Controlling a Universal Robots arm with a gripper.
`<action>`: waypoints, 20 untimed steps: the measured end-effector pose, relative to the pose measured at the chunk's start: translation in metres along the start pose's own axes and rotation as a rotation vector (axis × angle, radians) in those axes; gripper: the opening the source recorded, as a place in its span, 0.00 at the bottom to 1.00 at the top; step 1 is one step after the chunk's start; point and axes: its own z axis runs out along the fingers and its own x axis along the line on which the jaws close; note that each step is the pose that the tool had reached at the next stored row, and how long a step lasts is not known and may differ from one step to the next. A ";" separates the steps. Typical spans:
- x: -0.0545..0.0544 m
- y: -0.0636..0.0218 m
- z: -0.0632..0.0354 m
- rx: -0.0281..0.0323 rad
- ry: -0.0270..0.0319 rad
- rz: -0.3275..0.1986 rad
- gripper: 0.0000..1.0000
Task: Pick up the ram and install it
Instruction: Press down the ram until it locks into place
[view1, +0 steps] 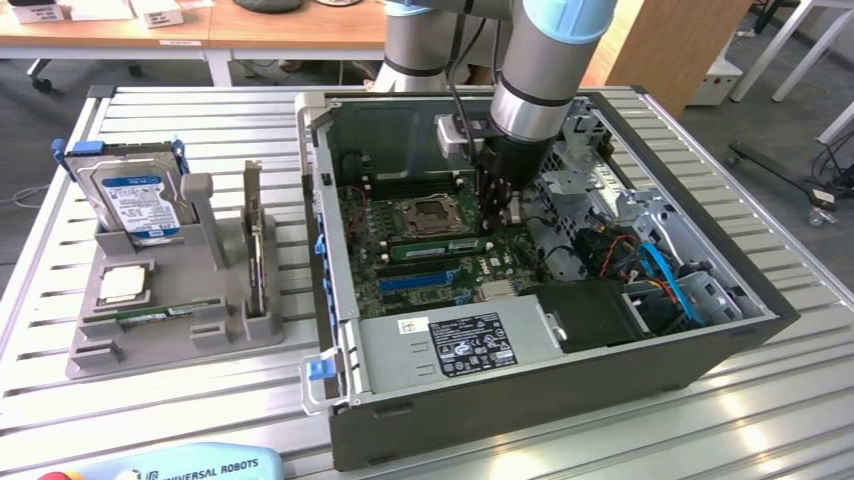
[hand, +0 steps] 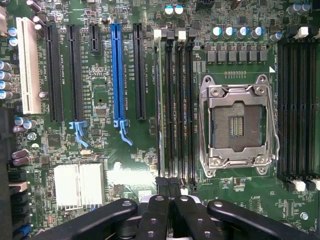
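We see the arm reaching down into the open PC case (view1: 400, 420), its gripper (view1: 497, 215) low over the motherboard (view1: 441, 275), just beside the CPU socket (view1: 430, 213). In the wrist view the gripper (hand: 172, 200) has its fingers (hand: 156, 215) pressed together, closed, right at the end of the bank of memory slots (hand: 177, 105) next to the socket (hand: 239, 125). Nothing is pinched between them. In the exterior view a green ram (view1: 434, 244) lies seated in the slots beside the socket, right under the gripper. Further from the socket, the blue expansion slot (hand: 118, 75) and the white slot (hand: 28, 65) stand bare. Outside the case, on the exterior view's left, a grey holder (view1: 174, 320) carries a hard drive (view1: 131, 200) with a blue label, a dark card (view1: 254, 240) standing on edge, a CPU (view1: 123, 284) and another green stick (view1: 154, 316) lying in its front groove
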 end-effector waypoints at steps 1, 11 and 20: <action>0.000 0.0000 0.0001 0.0001 -0.0001 0.000 0.10; -0.001 0.0000 0.0023 -0.0001 -0.0014 0.000 0.10; -0.001 0.0000 0.0042 -0.0001 -0.0017 0.000 0.10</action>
